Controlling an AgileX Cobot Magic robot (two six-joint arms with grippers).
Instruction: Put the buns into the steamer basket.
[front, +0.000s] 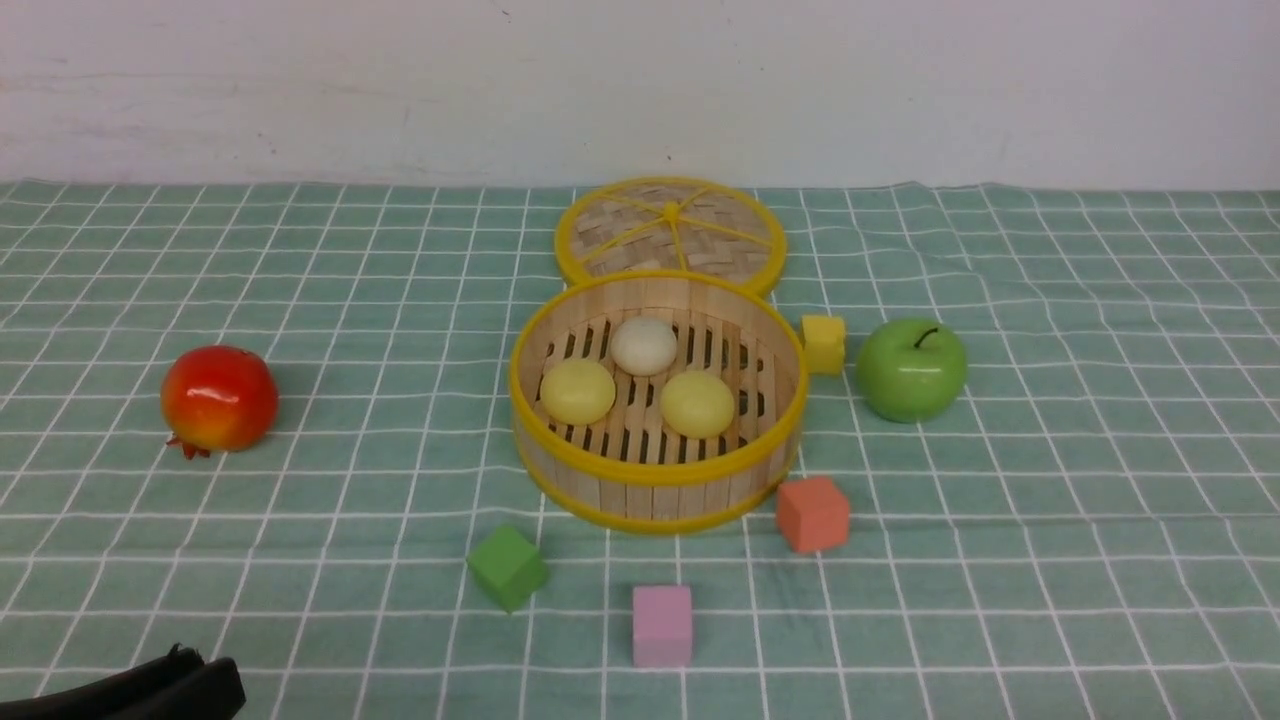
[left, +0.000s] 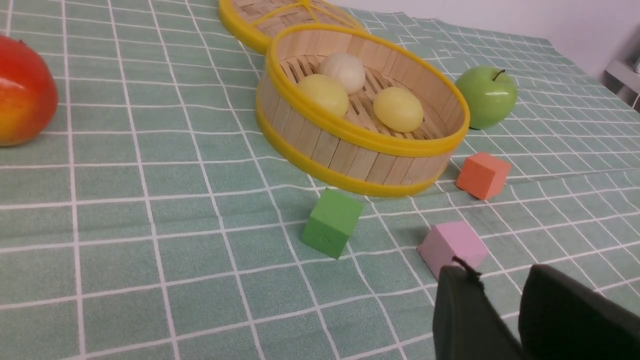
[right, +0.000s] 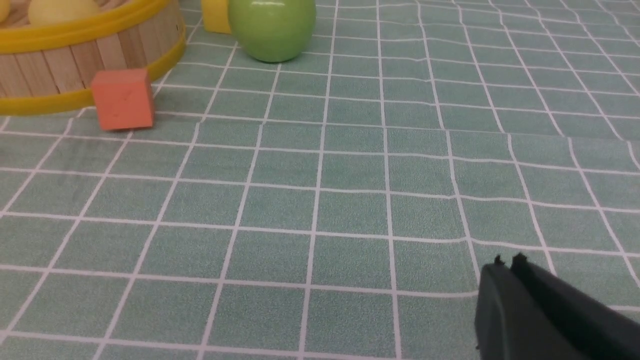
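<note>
Up front, you are looking at the steamer basket (front: 655, 478) sitting mid-cloth with all three buns (front: 644, 346) lying on its slatted floor: the off-white one at the back, the two pale yellow ones side by side nearer you. Nothing you are seeing carries any writing or brand. The woven lid (front: 670, 232) is lying flat just behind the basket. A yellow cube (front: 823, 343) and a green apple (front: 911, 369) are sitting to its right, a red pomegranate (front: 219, 397) well off to its left, and orange (front: 812, 513), green (front: 508, 567) and pink (front: 661, 625) cubes nearer you. Your left gripper (front: 170, 685) is showing only as a dark tip at the bottom left corner, touching nothing.

Through the left wrist camera, you are seeing the left gripper (left: 500, 295) with its fingers standing apart, a clear gap between them and nothing in it, poised high above the cloth, well to the left of the pink cube (left: 452, 246). The buns (left: 345, 72) are resting inside the basket (left: 350, 150).

Through the right wrist camera, your right gripper (right: 507, 265) is showing its fingers pressed together, empty, over bare checked tablecloth (right: 320, 200). The basket (right: 75, 65), orange cube (right: 122, 99) and apple (right: 271, 27) are sitting well apart from it.
</note>
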